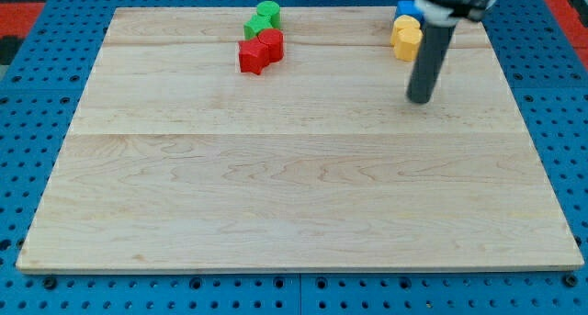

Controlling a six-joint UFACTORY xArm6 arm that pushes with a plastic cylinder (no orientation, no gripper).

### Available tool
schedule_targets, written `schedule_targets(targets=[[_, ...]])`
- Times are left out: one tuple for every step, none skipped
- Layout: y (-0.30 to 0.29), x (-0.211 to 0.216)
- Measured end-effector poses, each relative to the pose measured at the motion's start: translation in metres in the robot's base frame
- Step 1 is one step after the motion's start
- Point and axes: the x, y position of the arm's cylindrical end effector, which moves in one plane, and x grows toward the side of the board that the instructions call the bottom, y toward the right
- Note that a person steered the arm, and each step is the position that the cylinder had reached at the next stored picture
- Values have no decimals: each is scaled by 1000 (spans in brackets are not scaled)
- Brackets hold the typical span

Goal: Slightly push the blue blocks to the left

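1. The worktop is a pale wooden board, with every block grouped along its far edge at the view's top.
2. Left cluster: the green blocks sit touching the red blocks, red just below green. Their exact shapes are hard to make out. They lie well apart from the task area and appear not to be involved.
3. Right cluster: the blue block sits at the view's top, largely hidden by the arm; only one blue piece can be confirmed. The yellow blocks touch it from below.
4. My tip rests on the board below the yellow blocks and slightly to their right, touching no block.
5. Judgement: the tip stands on the right side of the cluster, suited to a leftward push, but must first go up level with the blue.
6. Claw: none is fitted; the arm ends in a plain rod holding nothing.
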Motion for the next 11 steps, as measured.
schedule_targets(targets=[[69, -54], [106, -102], [96, -129], [75, -138], [41, -141], [27, -148], [27, -148], [37, -159], [33, -167], [3, -166], [-25, -166]])
